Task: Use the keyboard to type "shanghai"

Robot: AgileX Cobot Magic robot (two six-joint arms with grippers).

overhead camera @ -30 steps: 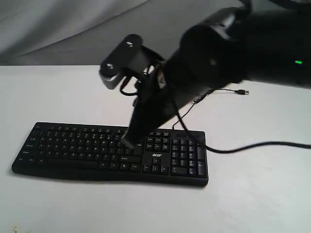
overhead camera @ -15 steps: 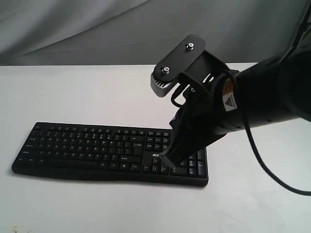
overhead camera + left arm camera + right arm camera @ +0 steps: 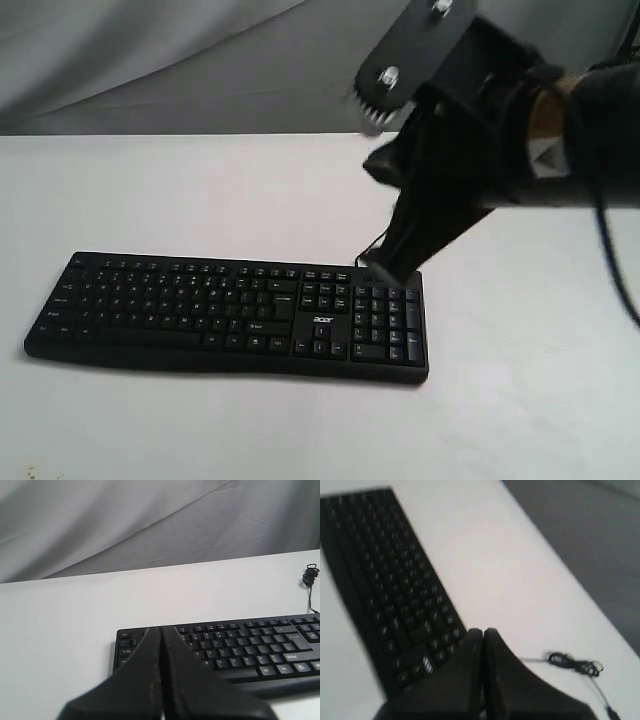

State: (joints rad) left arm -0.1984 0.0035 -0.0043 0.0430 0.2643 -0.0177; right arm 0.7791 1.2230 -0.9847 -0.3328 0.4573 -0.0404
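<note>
The black keyboard (image 3: 200, 310) lies flat on the white table, its number pad at the right end and its "acer" logo facing the front. My right gripper (image 3: 386, 268) is shut and empty. Its tip hangs high above the table, blurred by motion. In the right wrist view the shut gripper (image 3: 482, 631) sits just off the keyboard (image 3: 385, 580). My left gripper (image 3: 161, 629) is shut on nothing, with the Esc end of the keyboard (image 3: 250, 645) beyond its tip. It does not appear in the exterior view.
The keyboard's thin black cable (image 3: 575, 663) lies coiled on the table beyond the number pad, and also shows as the cable (image 3: 310, 575). A grey cloth backdrop (image 3: 180, 60) hangs behind the table. The right arm's bulky black body (image 3: 520, 140) fills the upper right.
The right arm has swung right and risen, carrying its shut tip higher above the table.
</note>
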